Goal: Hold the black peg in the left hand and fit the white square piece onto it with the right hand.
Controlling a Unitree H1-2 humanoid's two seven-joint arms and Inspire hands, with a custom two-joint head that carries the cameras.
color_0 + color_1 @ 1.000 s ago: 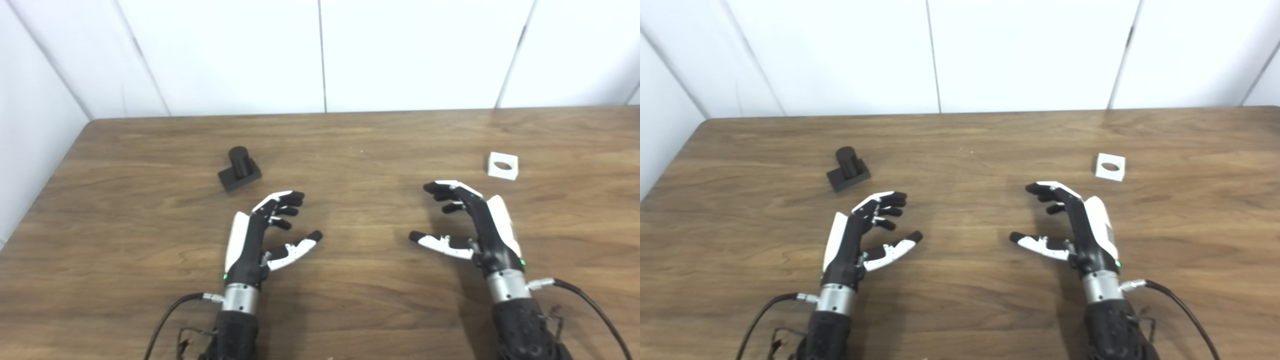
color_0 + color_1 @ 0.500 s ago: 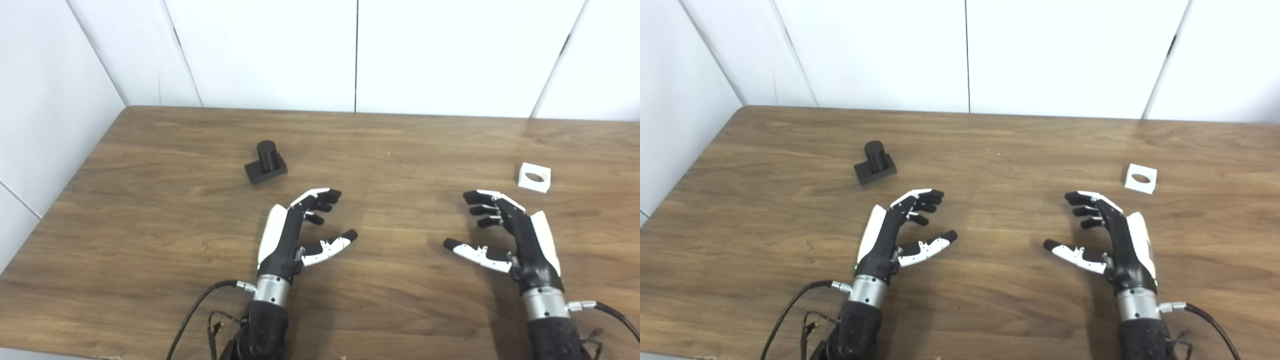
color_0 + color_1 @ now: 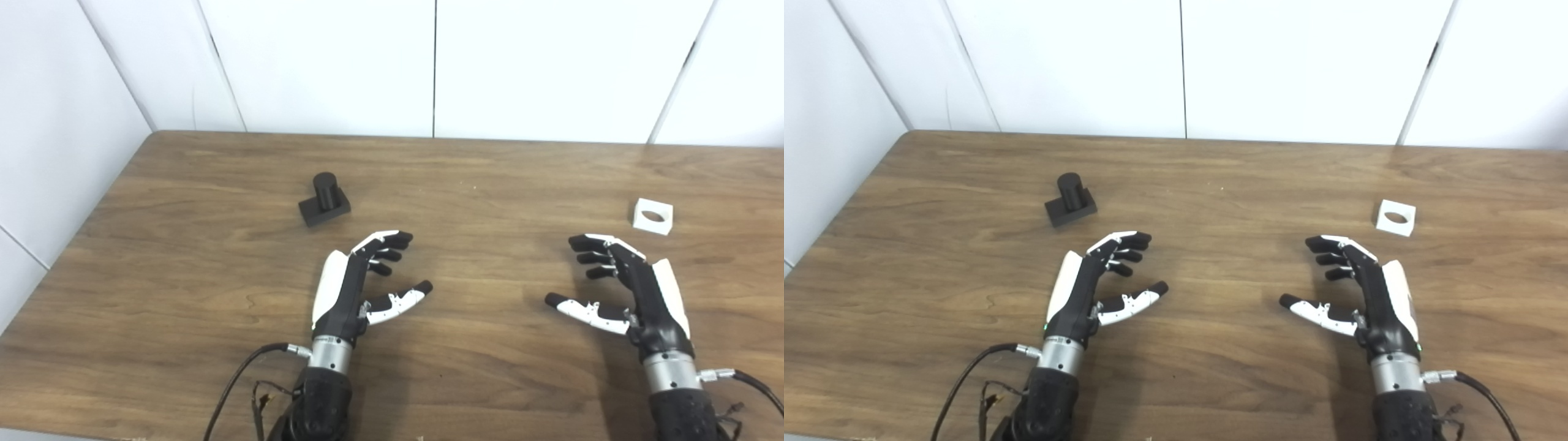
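Observation:
The black peg, a short cylinder on a square black base, stands upright on the wooden table left of centre. My left hand hovers over the table nearer to me and a little right of the peg, open, fingers spread, holding nothing. The white square piece, with a round hole through it, lies flat at the far right. My right hand is below and slightly left of it, open and empty, thumb pointing inward.
White wall panels rise behind the table's far edge and along its left side. Cables trail from both wrists near the table's front edge.
The camera shifted between the oldest frames and now, moving the whole scene rightward in the picture. Both hands, the peg and the white piece keep their places on the table.

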